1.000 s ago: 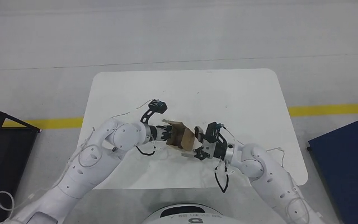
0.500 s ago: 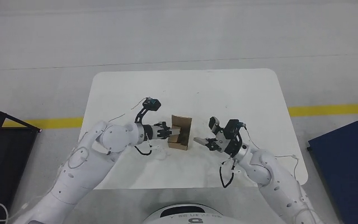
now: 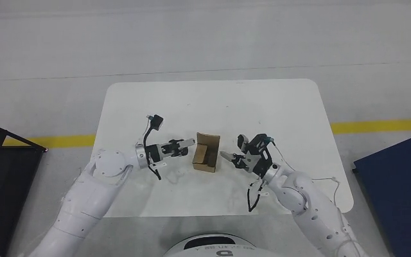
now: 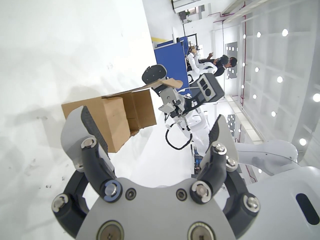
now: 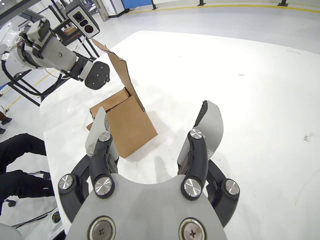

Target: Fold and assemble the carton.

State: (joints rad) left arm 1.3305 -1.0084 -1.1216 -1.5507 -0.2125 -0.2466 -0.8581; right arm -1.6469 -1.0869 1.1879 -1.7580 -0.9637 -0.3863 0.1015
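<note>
A small brown carton (image 3: 207, 153) stands alone on the white table (image 3: 276, 115), its top open and one flap raised. My left gripper (image 3: 184, 148) is open just left of it, a short gap away. My right gripper (image 3: 228, 156) is open just right of it, also not touching. In the left wrist view the open left gripper (image 4: 150, 128) faces the carton (image 4: 117, 121), with the other arm's finger pad (image 4: 154, 74) beyond the raised flap. In the right wrist view the open right gripper (image 5: 153, 118) points at the carton (image 5: 130, 123), whose flap (image 5: 120, 68) stands tall.
Bare table surface surrounds the carton, with rounded corners and the near edge (image 3: 192, 215) close to both arms. A black frame (image 3: 16, 167) stands on the floor at the left and a blue panel (image 3: 385, 186) at the right.
Both grippers have let go of the carton and drawn back to either side. The carton, tilted between them a second ago, now stands squarely on the table.
</note>
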